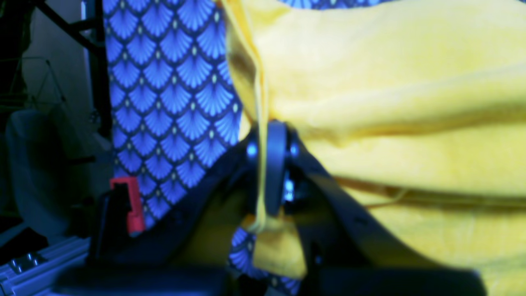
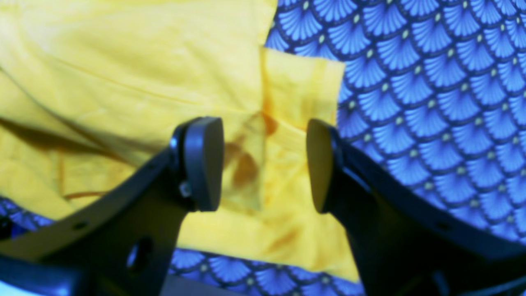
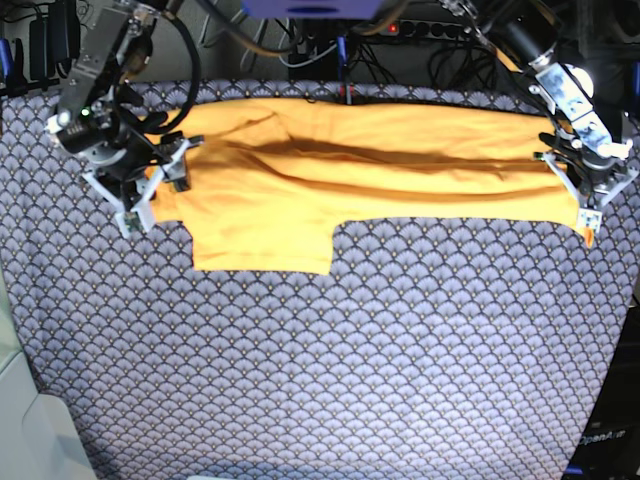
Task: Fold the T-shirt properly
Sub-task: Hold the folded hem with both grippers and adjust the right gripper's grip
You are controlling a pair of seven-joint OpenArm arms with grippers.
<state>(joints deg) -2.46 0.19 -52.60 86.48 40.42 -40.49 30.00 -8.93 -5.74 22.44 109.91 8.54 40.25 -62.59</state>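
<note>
Patterned cloth (image 3: 320,350) covers desk. My left end effector (image 1: 269,164) pinches T-shirt (image 3: 400,160) hem at 3 o'clock; right end effector (image 2: 265,164) gapes, empty, so pulling now skews fold.

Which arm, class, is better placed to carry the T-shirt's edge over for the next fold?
Probably left: the left gripper is shut on the T-shirt hem; the right gripper stands open, holding nothing.

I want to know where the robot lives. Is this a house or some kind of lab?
Most likely a lab or workshop. A T-shirt lies on a table draped with a blue-grey patterned cloth, not in a bedroom. Bundles of cables and a power strip run behind it, and a metal frame edges the table.
</note>
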